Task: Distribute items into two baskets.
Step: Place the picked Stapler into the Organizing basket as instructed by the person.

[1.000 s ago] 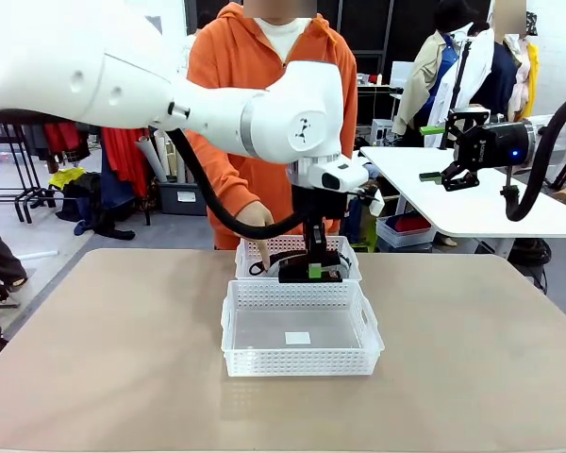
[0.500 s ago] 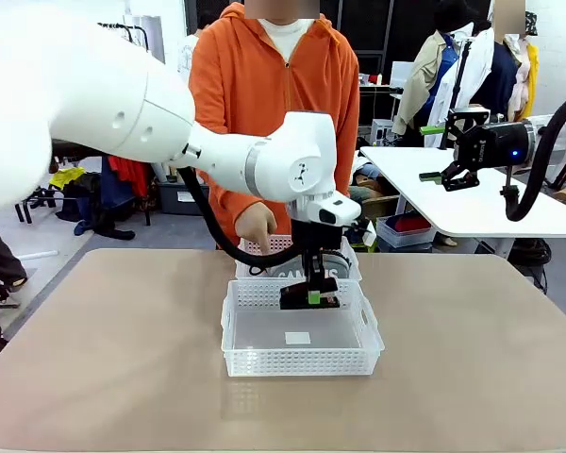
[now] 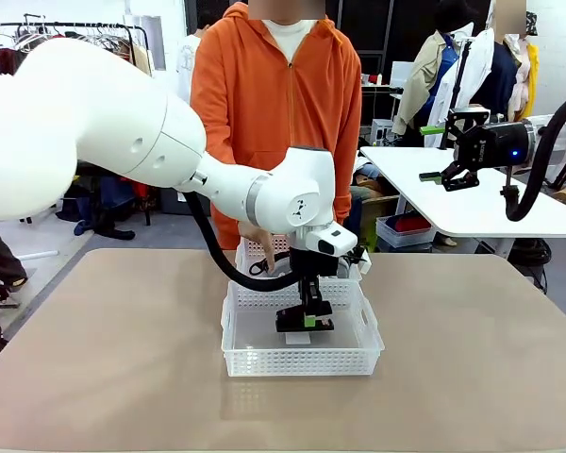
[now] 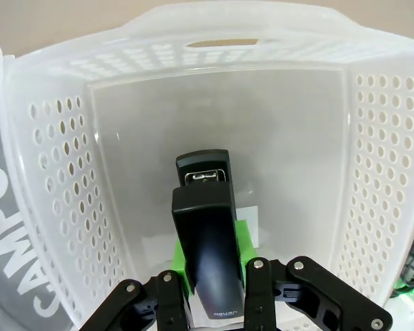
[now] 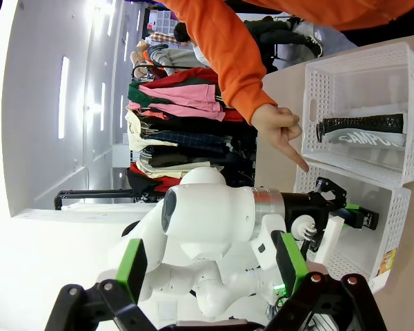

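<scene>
The left hand [image 3: 306,322], clenched on the black stapler [image 4: 208,262], is holding it low inside the near basket [image 3: 302,362], long axis lying left-right just above the floor, while the right hand [image 3: 434,176] is hanging released, well apart.

Front view: fixed, robot's side, looks across the surface [image 3: 113,377] at the person [image 3: 274,123], mid distance. Left wrist view: close, straight down into the near basket [image 4: 372,158], own fingers [image 4: 169,289] at bottom edge. Right wrist view: far off, rolled sideways; shares both baskets and the person's hand [image 5: 279,131] with front view.
</scene>
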`<action>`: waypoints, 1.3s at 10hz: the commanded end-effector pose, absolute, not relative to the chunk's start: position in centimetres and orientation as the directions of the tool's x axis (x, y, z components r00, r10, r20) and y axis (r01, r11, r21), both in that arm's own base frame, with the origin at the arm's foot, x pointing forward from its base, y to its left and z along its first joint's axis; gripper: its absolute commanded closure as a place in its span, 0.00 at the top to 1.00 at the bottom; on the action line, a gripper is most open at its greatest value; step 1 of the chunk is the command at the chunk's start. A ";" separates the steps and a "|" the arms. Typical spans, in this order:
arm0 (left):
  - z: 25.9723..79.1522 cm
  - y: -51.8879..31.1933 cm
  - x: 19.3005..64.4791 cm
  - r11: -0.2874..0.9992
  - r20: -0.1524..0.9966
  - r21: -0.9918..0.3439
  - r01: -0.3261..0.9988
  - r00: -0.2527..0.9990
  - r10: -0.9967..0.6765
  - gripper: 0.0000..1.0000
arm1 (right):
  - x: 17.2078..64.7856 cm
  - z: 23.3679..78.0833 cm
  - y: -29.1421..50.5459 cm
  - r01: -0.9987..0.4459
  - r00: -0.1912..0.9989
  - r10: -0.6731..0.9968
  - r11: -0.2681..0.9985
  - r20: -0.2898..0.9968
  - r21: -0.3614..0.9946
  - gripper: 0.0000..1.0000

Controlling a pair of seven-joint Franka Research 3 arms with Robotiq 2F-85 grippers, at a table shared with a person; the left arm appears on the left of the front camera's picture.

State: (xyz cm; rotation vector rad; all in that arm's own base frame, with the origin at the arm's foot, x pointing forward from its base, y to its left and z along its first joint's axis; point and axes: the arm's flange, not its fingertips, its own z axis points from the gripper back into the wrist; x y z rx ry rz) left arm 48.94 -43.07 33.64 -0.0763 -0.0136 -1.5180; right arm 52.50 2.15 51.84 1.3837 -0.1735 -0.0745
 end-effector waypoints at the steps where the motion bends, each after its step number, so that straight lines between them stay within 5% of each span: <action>1: 33.3 -42.4 48.3 0.080 0.051 -0.015 0.997 0.080 -0.995 0.00 | 52.5 52.2 2.2 -0.054 0.983 -0.164 0.165 0.081 0.985 1.00; 2: 33.0 -42.2 48.2 0.083 0.040 -0.019 0.996 0.084 -0.996 0.00 | 52.5 52.2 2.2 -0.054 0.983 -0.164 0.165 0.081 0.985 1.00; 7: 32.8 -41.7 48.4 0.093 0.032 -0.024 0.995 0.094 -0.995 0.97 | 52.5 52.2 2.2 -0.054 0.983 -0.164 0.165 0.081 0.985 1.00; 13: 33.9 -41.2 48.1 0.096 0.035 -0.017 0.995 0.097 -0.995 1.00 | 52.5 52.2 2.2 -0.054 0.983 -0.164 0.165 0.081 0.985 1.00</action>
